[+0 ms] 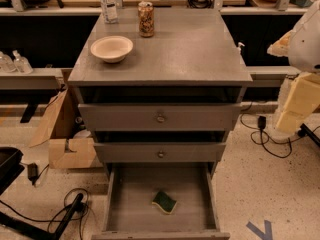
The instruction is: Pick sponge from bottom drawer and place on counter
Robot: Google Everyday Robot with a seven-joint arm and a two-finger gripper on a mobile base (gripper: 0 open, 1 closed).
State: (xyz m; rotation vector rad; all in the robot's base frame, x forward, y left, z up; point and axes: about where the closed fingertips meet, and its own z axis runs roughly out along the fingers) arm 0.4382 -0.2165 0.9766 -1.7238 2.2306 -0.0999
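Note:
The sponge (165, 202), dark green on top with a yellow underside, lies flat in the bottom drawer (130, 204), right of the middle and towards the front. The drawer is pulled out and open. The counter (190, 49) is the grey top of the cabinet. My gripper (299, 103) shows as white and pale beige parts at the right edge, level with the upper drawers. It is well to the right of the cabinet, far from the sponge, and holds nothing that I can see.
On the counter stand a white bowl (112, 48), a brown can (146, 19) and a clear bottle (108, 3). The two upper drawers with knobs (160, 117) are shut. A cardboard box (65, 134) and cables (70, 209) lie on the floor at the left. More cables (265, 134) lie at the right.

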